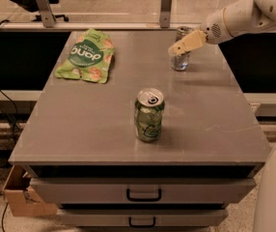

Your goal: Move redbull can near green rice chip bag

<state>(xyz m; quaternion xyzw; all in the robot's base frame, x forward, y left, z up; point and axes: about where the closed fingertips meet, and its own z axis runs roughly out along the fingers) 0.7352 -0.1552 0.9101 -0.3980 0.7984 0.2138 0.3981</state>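
Observation:
The redbull can stands upright at the far right of the grey table top, slim and silver-blue. My gripper comes in from the right on a white arm, and its tan fingers overlap the upper part of the can. The green rice chip bag lies flat at the far left of the table, well apart from the can.
A wider green soda can stands upright near the middle front of the table. Drawers sit below the table's front edge. A railing with posts runs behind the table. A cardboard box sits on the floor at lower left.

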